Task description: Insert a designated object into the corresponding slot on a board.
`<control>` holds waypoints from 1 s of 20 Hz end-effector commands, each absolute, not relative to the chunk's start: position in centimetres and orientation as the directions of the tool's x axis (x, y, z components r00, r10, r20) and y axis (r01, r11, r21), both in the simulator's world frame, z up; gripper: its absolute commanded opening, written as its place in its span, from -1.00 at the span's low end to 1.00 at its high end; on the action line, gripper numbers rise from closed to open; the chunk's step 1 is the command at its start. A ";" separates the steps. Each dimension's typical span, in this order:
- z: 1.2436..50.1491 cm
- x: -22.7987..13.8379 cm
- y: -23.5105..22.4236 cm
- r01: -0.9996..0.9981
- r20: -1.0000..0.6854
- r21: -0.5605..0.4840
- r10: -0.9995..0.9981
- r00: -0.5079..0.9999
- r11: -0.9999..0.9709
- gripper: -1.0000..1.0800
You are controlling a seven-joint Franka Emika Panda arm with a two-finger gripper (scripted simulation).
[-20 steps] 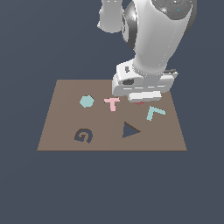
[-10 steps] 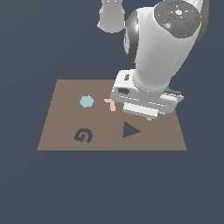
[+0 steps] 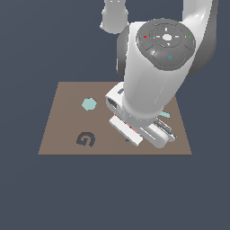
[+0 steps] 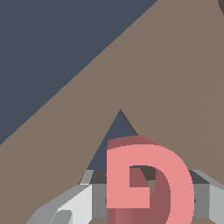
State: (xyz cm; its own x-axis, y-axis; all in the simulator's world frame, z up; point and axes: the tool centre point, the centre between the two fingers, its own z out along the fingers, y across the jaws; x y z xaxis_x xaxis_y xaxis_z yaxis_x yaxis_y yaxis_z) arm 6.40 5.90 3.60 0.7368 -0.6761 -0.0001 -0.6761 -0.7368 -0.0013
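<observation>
In the wrist view the salmon-red G block (image 4: 148,179) sits between the grey fingers (image 4: 83,203) of my gripper (image 4: 148,205), which is shut on it and holds it above the brown board (image 4: 175,78). The dark triangular recess (image 4: 117,133) lies just beyond the block. In the exterior view the gripper (image 3: 141,132) hangs over the board's middle right, and the arm hides the red G. The dark G-shaped slot (image 3: 85,139) lies near the board's (image 3: 65,101) front edge, well to the exterior view's left of the gripper.
A teal hexagon piece (image 3: 89,104) lies on the board behind the slot. A sliver of a teal piece (image 3: 165,115) shows past the arm on the exterior view's right. The arm hides the pink T and most of the triangular recess.
The arm has swung toward the board's front and the camera, carrying the red G from the back right. It now covers the pink T, the teal L and the triangle.
</observation>
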 end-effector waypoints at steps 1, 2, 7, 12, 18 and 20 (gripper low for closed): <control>3.7 7.7 4.5 -0.762 0.000 -0.001 -0.762 0.647 -0.647 -1.00; 3.7 8.1 3.9 -0.792 0.000 -0.001 -0.792 0.610 -0.610 -1.00; 3.8 9.8 0.9 -0.907 0.000 -0.001 -0.907 0.420 -0.420 -1.00; 3.9 10.6 -2.2 -0.974 0.000 -0.001 -0.974 0.227 -0.227 -1.00; 4.0 10.8 -5.5 -1.000 -0.001 -0.001 -1.000 0.016 -0.016 -1.00; 4.0 10.7 -6.4 -0.999 -0.001 -0.001 -0.999 -0.041 0.041 -1.00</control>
